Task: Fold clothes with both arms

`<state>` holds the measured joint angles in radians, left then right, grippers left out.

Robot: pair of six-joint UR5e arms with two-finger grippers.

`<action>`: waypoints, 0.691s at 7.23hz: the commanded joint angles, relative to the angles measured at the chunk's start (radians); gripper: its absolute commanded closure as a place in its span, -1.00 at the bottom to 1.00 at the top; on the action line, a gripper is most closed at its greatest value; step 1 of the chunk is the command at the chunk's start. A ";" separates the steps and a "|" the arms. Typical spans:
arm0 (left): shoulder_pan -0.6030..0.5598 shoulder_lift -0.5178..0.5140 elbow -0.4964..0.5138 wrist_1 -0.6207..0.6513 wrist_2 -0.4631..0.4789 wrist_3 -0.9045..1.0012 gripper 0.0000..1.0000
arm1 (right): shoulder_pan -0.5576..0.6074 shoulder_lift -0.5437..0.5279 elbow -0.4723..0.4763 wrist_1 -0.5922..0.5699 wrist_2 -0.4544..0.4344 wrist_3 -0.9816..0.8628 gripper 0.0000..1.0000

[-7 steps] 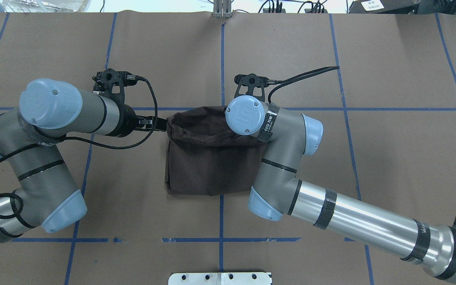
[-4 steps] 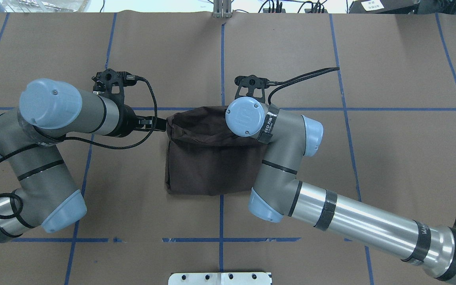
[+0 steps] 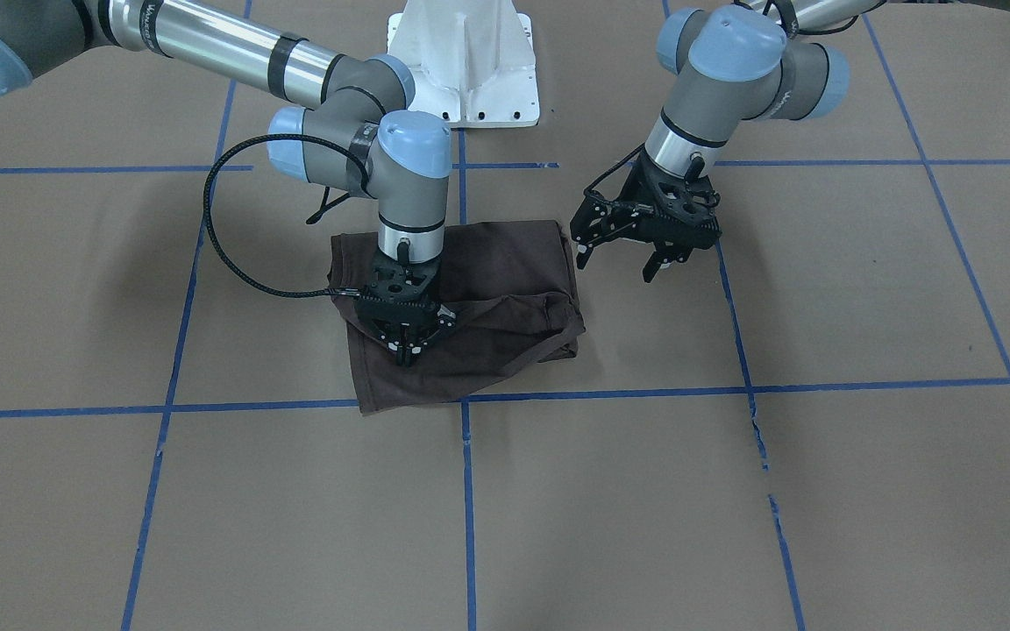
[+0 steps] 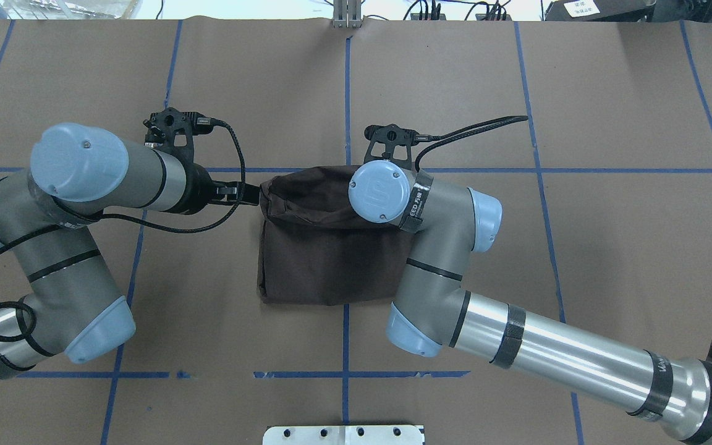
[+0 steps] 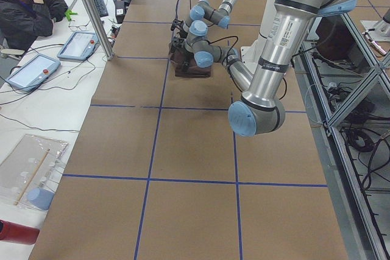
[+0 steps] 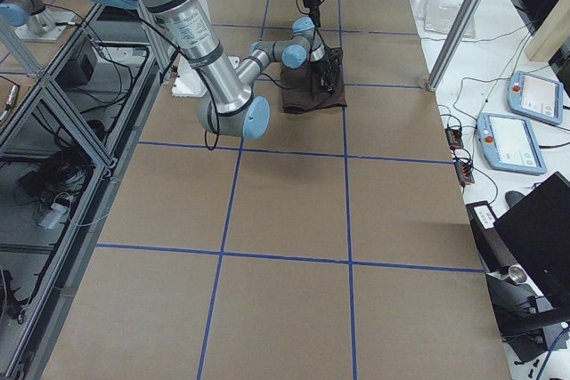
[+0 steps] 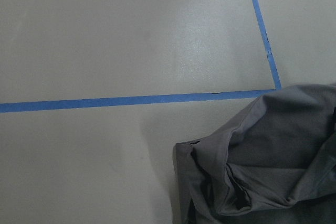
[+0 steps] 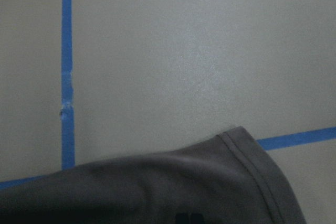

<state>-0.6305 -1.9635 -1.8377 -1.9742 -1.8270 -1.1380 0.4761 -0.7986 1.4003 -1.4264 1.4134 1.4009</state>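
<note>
The dark brown T-shirt (image 3: pixel 487 263) lies folded to a rough rectangle on the brown table cover, with its far edge bunched up (image 4: pixel 306 198). My right gripper (image 3: pixel 406 349) points steeply down onto that bunched edge and is shut on a pinch of the fabric; in the overhead view its own wrist hides it. A hem of the shirt (image 8: pixel 157 187) hangs close under the right wrist camera. My left gripper (image 3: pixel 616 263) is open just beside the shirt's side edge (image 4: pixel 251 194), holding nothing. The left wrist view shows the rumpled corner (image 7: pixel 262 156).
Blue tape lines (image 4: pixel 346 93) mark a grid on the table cover. The white base pedestal (image 3: pixel 461 61) stands at the robot's edge. A person (image 5: pixel 24 4) sits at a side desk with tablets (image 5: pixel 79 44), well off the table.
My right wrist has shifted slightly back toward the robot and a little left. The left arm has not moved.
</note>
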 commanded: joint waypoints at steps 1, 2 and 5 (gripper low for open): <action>0.002 0.000 0.000 0.000 0.000 0.000 -1.00 | -0.001 0.005 -0.003 0.000 0.001 0.004 1.00; 0.002 0.002 0.000 0.000 0.000 0.000 -1.00 | 0.021 0.007 -0.004 0.000 0.001 0.004 1.00; 0.003 0.002 0.000 0.000 0.000 0.000 -1.00 | 0.076 0.002 -0.043 -0.003 0.001 0.006 1.00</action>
<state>-0.6280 -1.9620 -1.8377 -1.9742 -1.8270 -1.1382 0.5342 -0.7944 1.3810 -1.4296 1.4154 1.4055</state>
